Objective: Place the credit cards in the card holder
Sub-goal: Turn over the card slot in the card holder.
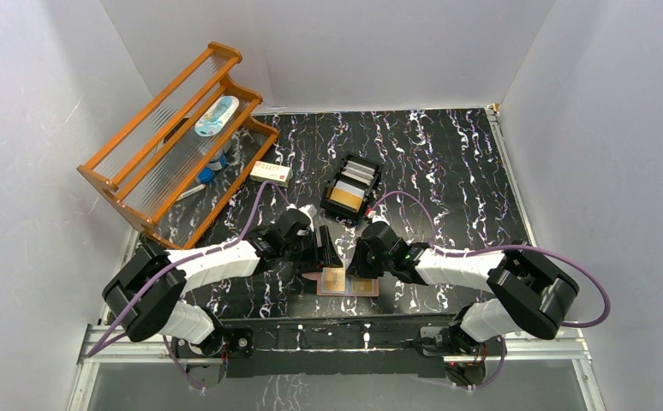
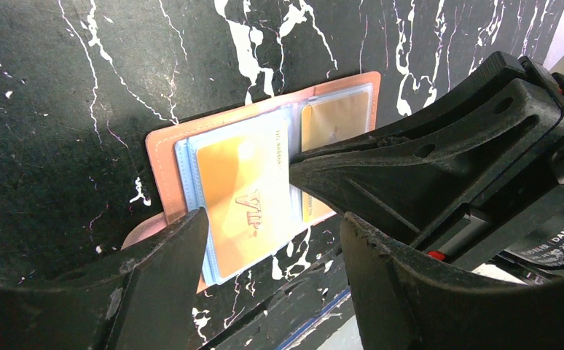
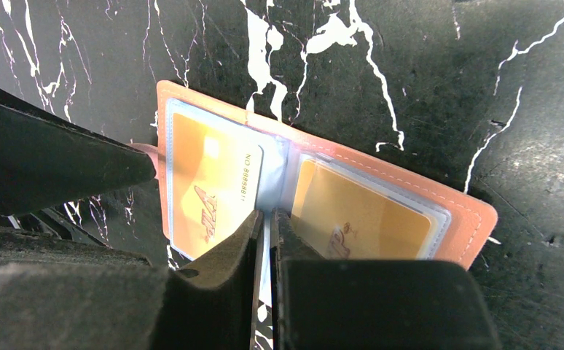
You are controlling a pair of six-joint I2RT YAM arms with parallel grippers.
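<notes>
With gold cards (image 3: 206, 182) sleeved, the right gripper (image 3: 267, 219) pinches the holder (image 3: 472, 216) by a clear sleeve (image 3: 270, 173) while the left gripper (image 2: 272, 230) hangs agape; next, likely let go and fetch another from the tray (image 1: 373, 181).

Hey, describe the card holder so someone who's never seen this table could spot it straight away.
Start at the black marbled table and look to the middle of its near edge. There the card holder lies open flat, gold cards showing through its clear sleeves. It is salmon-brown leather, unlike the rigid black slotted tray farther back.
</notes>
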